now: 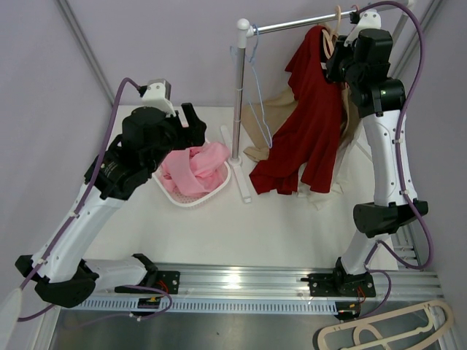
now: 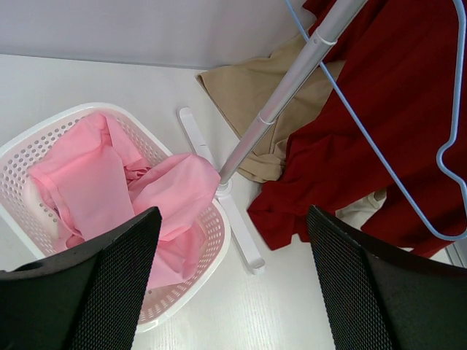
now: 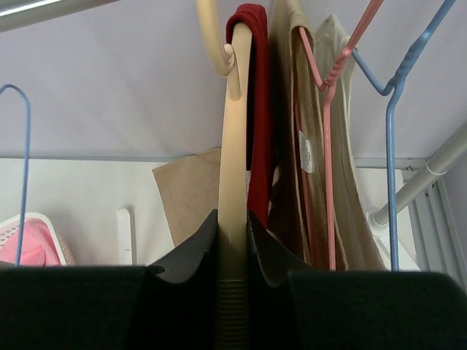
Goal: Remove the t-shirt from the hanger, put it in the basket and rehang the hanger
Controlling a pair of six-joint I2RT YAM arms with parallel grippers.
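White tabletop [image 1: 241,233], pale lilac walls [image 1: 182,44]. On silver metal rail [image 1: 306,22]: red fabric t-shirt [image 1: 303,131], draped over cream plastic hanger [image 3: 235,160]. Clamped narrowly on that hanger: right gripper [image 3: 232,222]. Spread wide, empty, above white perforated basket [image 2: 51,122]: left gripper [image 2: 233,219]. Shirt not yet off; removal wholly outstanding.

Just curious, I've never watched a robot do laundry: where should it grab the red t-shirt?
Probably the red t-shirt's loose lower hem, coming from the left. It drapes low there, the left jaws stand open, and the right jaws clamp the cream hanger.
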